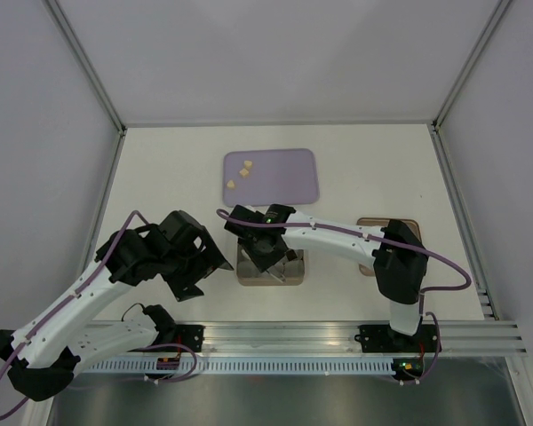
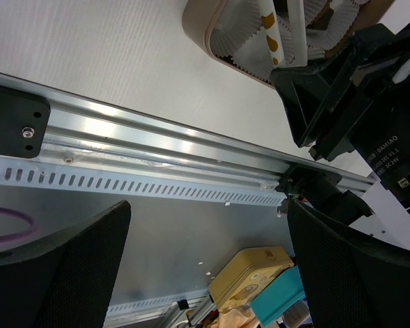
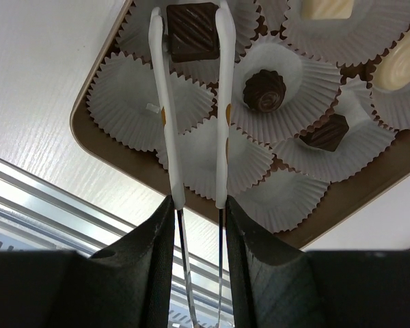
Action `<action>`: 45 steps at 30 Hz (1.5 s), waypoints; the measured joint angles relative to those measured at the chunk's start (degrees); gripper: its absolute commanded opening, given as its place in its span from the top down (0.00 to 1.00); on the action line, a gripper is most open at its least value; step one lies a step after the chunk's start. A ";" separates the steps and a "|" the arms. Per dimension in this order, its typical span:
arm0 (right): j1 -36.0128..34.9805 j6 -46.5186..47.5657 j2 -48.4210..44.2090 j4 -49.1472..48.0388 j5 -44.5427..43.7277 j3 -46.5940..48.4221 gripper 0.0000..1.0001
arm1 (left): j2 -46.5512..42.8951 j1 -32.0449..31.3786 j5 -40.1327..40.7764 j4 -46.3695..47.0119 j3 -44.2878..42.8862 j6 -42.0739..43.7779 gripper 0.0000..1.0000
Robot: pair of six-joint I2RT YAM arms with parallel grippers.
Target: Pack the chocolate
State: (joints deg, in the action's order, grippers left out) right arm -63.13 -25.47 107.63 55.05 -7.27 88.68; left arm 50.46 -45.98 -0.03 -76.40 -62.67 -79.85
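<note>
In the right wrist view my right gripper [image 3: 198,205] is shut on white-tipped metal tongs [image 3: 169,130]. The tong tips pinch a dark square chocolate [image 3: 192,31] over a white paper cup in the brown box [image 3: 96,147]. Other cups hold a dark round chocolate [image 3: 264,90], another dark one [image 3: 324,132] and cream ones [image 3: 403,61]. From above, the right gripper [image 1: 268,244] hangs over the box [image 1: 247,273]. Three cream chocolates [image 1: 244,173] lie on the purple tray [image 1: 289,177]. My left gripper [image 1: 204,264] stands open and holds nothing, left of the box.
A brown lid [image 1: 373,226] lies partly under the right arm at the right. The aluminium rail [image 2: 157,147] runs along the near table edge. Grey frame posts and walls bound the table. Beyond the edge, the left wrist view shows a yellow tin [image 2: 249,273].
</note>
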 measured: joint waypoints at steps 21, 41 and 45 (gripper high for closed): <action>0.00 -0.70 1.99 4.04 -1.84 5.92 0.56 | -0.04 0.00 0.00 0.00 -0.17 0.00 0.00; 14.99 7.48 19.15 9.70 -4.24 46.36 0.54 | -5.86 0.00 0.42 -0.15 2.58 -0.76 0.00; 17.05 10.84 23.74 9.40 -4.22 47.56 0.53 | -5.99 0.00 0.48 -0.20 3.65 -0.92 0.00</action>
State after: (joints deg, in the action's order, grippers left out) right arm -46.09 -14.63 131.37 64.45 -11.49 136.25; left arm 44.47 -45.98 0.45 -76.60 -59.02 -80.77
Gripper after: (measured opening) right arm 0.464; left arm 0.993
